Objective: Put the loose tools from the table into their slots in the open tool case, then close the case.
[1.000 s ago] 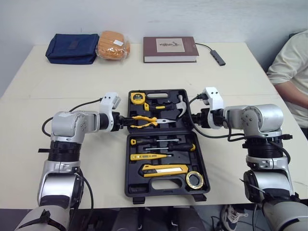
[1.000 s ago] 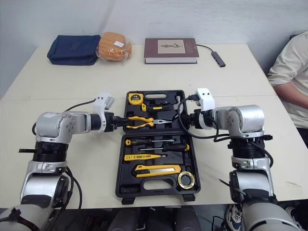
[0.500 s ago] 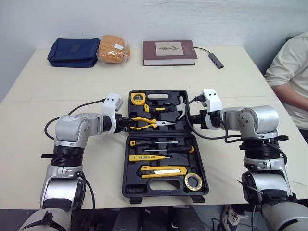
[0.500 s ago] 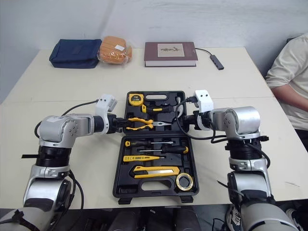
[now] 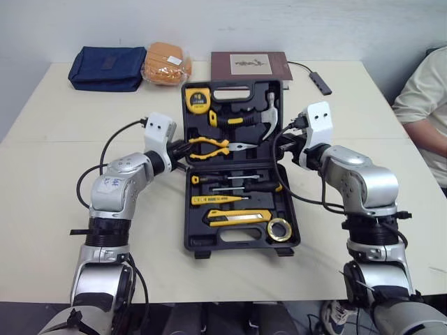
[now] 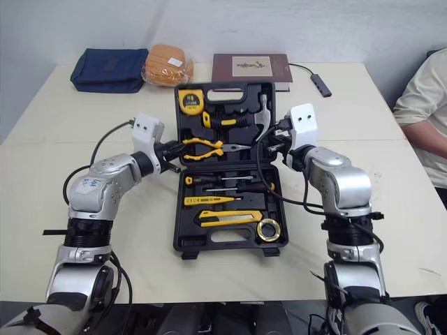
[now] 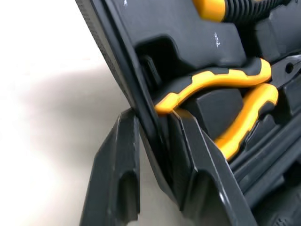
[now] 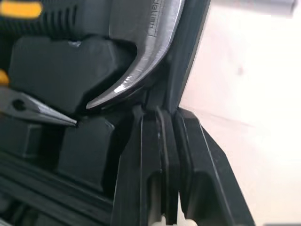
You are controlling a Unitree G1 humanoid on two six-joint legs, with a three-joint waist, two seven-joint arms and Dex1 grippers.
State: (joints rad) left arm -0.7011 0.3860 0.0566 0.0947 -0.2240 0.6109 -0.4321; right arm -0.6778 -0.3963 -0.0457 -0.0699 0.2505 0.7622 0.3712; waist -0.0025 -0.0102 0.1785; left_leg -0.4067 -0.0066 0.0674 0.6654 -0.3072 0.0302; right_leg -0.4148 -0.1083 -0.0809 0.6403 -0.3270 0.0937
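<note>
1. Black tool case [image 5: 241, 241] sits mid-table, toward the front edge. Its lid [image 5: 241, 132] is tilted, about half raised.
2. Lid's left rim is clamped tight in left gripper [image 7: 153, 115], just beside pliers [image 5: 208, 145].
3. Lid's right rim is clamped in right gripper [image 8: 162, 113], by hammer [image 5: 269, 112] head.
4. In the lid: tape measure [image 5: 196, 95]. In the base: screwdrivers [image 5: 237, 187], knife [image 5: 237, 218], tape roll [image 5: 279, 228].
5. A book [image 5: 251, 61] lies at the far edge, behind the lid.

The left gripper [image 7: 153, 116] has its two black fingers [image 7: 117, 165] either side of the case lid [image 7: 108, 42] edge, pinching it. Yellow-handled pliers [image 7: 221, 80] sit in their moulded slot just past the fingers. The pale table [image 7: 42, 94] lies outside the lid.
</note>
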